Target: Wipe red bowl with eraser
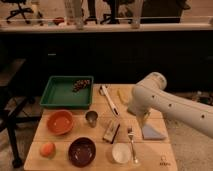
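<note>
The red bowl (60,122) sits on the left part of the wooden table (50,162), just in front of the green tray (56,93) and left of a small metal cup (91,118). It is round and shallow, orange-red all over, with a paler rim and a darker hollow, and nothing shows inside it. It looks a little wider than the dark bowl (82,151), which stands nearer the front edge, to its right. An orange fruit (47,149) lies in front of the red bowl, close to the table's left corner.

The eraser (111,131) lies flat near the middle of the table, right of the cup and well apart from the red bowl. It is a small oblong block, its light tan side up and a dark strip along one long edge. A white bowl (121,152) and a fork (132,142) lie just in front of it.

The white arm reaches in from the right and bends down over the table's right side. The claw (144,119) hangs beneath that bend, above the folded grey-blue cloth (153,133) and right of the eraser; its jaws are spread wide, with nothing between them
</note>
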`<action>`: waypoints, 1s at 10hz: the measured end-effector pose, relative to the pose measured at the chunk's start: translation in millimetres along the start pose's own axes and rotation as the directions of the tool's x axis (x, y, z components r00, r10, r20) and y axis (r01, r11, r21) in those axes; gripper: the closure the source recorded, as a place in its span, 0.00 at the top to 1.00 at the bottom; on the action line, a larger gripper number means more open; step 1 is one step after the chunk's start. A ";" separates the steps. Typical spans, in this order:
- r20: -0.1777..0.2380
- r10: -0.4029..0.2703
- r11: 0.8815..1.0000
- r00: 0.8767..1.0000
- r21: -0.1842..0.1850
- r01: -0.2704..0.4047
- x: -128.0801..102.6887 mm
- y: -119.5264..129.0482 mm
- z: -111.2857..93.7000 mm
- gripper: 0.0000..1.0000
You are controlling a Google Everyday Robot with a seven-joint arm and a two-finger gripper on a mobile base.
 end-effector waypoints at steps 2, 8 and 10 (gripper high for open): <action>0.029 -0.101 0.995 0.994 0.010 0.101 -12.6 -18.1 9.6 0.80; 0.132 -0.224 0.974 0.966 0.003 0.226 -37.7 -34.1 42.3 0.80; 0.150 -0.229 0.973 0.962 -0.007 0.232 -44.6 -35.9 52.4 0.80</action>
